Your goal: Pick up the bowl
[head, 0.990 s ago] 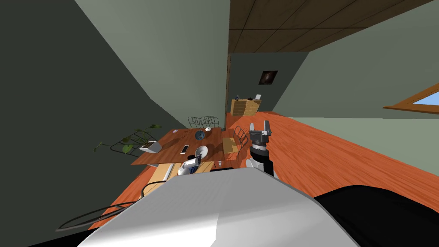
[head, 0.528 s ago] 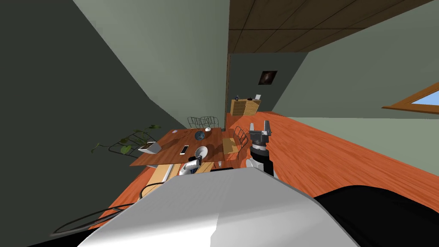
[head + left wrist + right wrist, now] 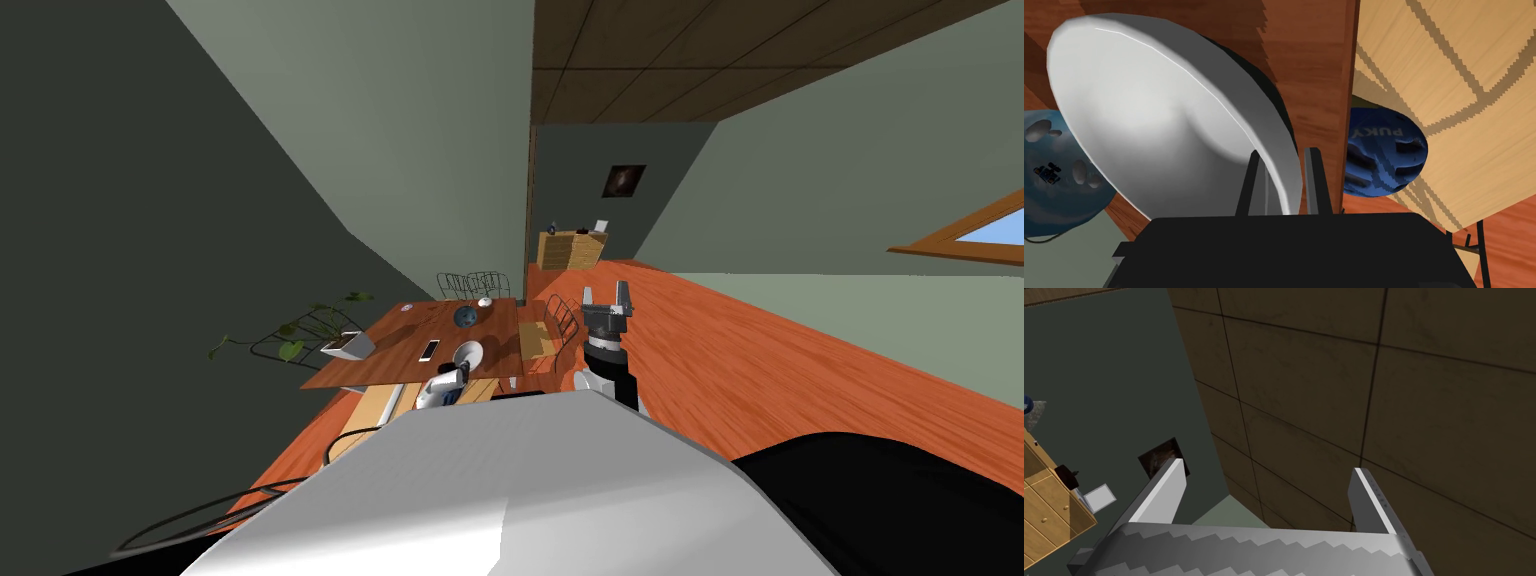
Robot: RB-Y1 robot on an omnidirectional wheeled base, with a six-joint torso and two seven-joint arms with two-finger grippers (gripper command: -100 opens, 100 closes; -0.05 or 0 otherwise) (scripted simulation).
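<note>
The left gripper (image 3: 1283,152) pinches the near rim of the bowl (image 3: 1159,115) between its two thin fingers. The grasp looks made, and the lift has begun. The bowl is smooth, white, round and shallow. It sits by the near edge of the brown, wood-grained table (image 3: 1311,75), close to a dark blue ball (image 3: 1054,170) — whether it has cleared the tabletop cannot be told. The right gripper (image 3: 609,296) hangs raised beside the table, fingers apart, empty.

Head camera turned slightly: whole view shifted, plant (image 3: 346,344) and bowl (image 3: 467,353) sit slightly further left.
</note>
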